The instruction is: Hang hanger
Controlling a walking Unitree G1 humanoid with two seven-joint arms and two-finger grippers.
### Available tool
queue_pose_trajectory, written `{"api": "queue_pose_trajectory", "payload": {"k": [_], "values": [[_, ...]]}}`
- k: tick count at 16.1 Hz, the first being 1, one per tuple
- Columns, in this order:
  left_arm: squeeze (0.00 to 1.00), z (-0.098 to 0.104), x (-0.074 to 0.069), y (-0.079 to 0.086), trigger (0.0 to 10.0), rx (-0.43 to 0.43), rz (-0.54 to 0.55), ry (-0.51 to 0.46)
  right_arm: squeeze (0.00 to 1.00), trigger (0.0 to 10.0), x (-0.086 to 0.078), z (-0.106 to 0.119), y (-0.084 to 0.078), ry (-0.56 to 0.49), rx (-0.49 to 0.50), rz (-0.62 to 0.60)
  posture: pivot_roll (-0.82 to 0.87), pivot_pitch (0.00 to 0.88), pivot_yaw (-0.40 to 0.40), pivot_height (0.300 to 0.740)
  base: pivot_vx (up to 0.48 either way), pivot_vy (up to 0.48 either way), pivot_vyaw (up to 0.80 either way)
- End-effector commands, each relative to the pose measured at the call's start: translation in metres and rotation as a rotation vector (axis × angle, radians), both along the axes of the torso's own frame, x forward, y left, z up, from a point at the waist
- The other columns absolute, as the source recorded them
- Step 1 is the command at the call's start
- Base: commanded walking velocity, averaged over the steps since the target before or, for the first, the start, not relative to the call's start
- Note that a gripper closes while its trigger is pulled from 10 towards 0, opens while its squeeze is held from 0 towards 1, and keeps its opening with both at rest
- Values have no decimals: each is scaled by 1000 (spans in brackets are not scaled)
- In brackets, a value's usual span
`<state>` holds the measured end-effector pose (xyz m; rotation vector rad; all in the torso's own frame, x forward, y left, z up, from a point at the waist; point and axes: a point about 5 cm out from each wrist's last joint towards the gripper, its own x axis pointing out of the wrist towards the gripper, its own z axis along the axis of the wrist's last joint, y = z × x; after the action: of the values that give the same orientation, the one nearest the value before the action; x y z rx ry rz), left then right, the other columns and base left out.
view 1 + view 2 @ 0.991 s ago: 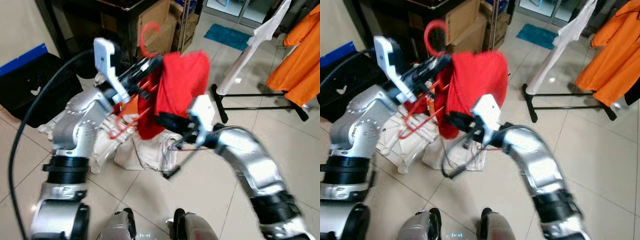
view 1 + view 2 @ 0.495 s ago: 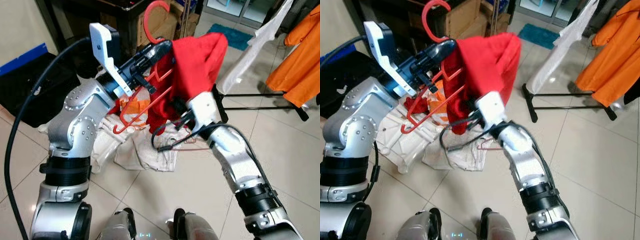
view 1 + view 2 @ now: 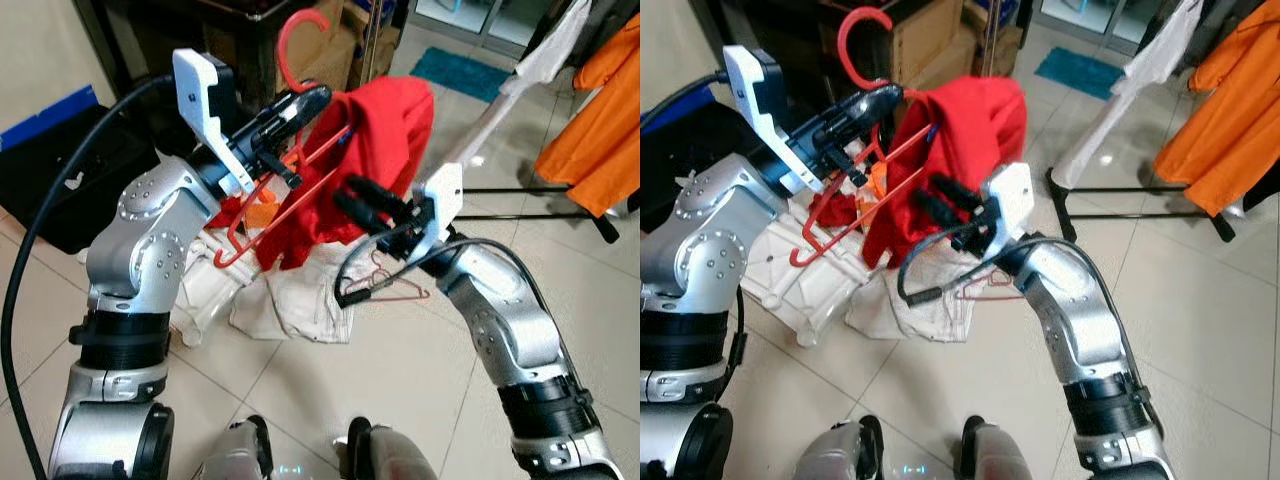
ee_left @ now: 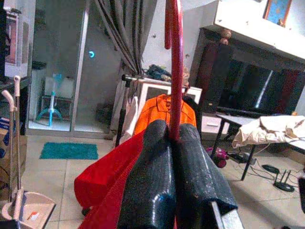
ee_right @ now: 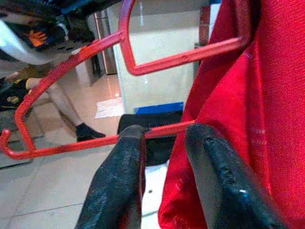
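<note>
A red hanger (image 3: pixel 262 222) is held up in front of me, its hook (image 3: pixel 293 38) pointing upward. My left gripper (image 3: pixel 303 101) is shut on the hanger's neck just below the hook, as the left wrist view shows (image 4: pixel 172 132). A red garment (image 3: pixel 372 135) is draped over one shoulder of the hanger and hangs down in folds. My right gripper (image 3: pixel 358 200) stands open just below and in front of the garment. In the right wrist view its fingertips (image 5: pixel 134 134) are close to the hanger's lower bar (image 5: pixel 71 145) and the cloth's edge (image 5: pixel 228 109), gripping neither.
A pile of white cloth (image 3: pixel 292 302) lies on the tiled floor below, with another thin hanger (image 3: pixel 397 287) beside it. A black clothes rack base (image 3: pixel 520 190) stands at the right, with an orange garment (image 3: pixel 600 125) and white garment (image 3: pixel 525 70). A black bag (image 3: pixel 60 170) lies left.
My right gripper has drawn back out of the red garment and now stands open. The left gripper keeps the hanger raised, nearly where it was.
</note>
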<state>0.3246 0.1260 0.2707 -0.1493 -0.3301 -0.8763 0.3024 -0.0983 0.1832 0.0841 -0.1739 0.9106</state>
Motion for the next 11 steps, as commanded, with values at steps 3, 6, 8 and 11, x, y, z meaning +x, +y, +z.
{"api": "queue_pose_trajectory", "payload": {"k": [3,6,8,11], "values": [[0,10,2,-1,10000,-15,-1,-57,1000,10000,-14,4,1,-15,-59,99,-128,159,-39,740,0,0,0],[0,8,1,0,10000,1,-11,-66,0,10000,-9,33,-18,-131,-149,87,-127,152,-43,740,0,0,0],[0,3,2,3,10000,33,-10,-64,0,10000,1,62,-35,-234,-198,60,-127,144,-48,740,0,0,0],[0,0,1,6,10000,64,-9,-68,0,10000,8,88,-46,-318,-245,50,-121,138,-51,740,0,0,0]]}}
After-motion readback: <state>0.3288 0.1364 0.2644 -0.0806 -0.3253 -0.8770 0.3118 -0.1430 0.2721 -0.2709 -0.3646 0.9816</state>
